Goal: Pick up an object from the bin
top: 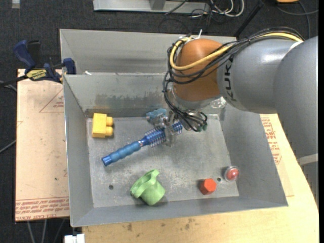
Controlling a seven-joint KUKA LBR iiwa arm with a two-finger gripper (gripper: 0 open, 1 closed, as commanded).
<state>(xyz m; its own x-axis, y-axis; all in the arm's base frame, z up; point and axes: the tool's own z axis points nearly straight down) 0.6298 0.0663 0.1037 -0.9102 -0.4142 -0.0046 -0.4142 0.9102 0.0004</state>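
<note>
A blue brush [132, 147] lies slantwise in the middle of the bin, its smooth handle pointing to the lower left and its bristled head to the upper right. My gripper [168, 121] comes down under the orange wrist cover right at that bristled head, with blue bristles showing on both sides of it. A small light-blue piece [156, 115] sits just left of the gripper by the back wall. Most of the gripper is hidden by the cover and cables.
A yellow block [102, 125] rests at the left near the back wall. A crumpled green thing [148, 188] lies by the front wall. To the front right sit a red cap [207, 186] and a small red-and-silver round thing [231, 173].
</note>
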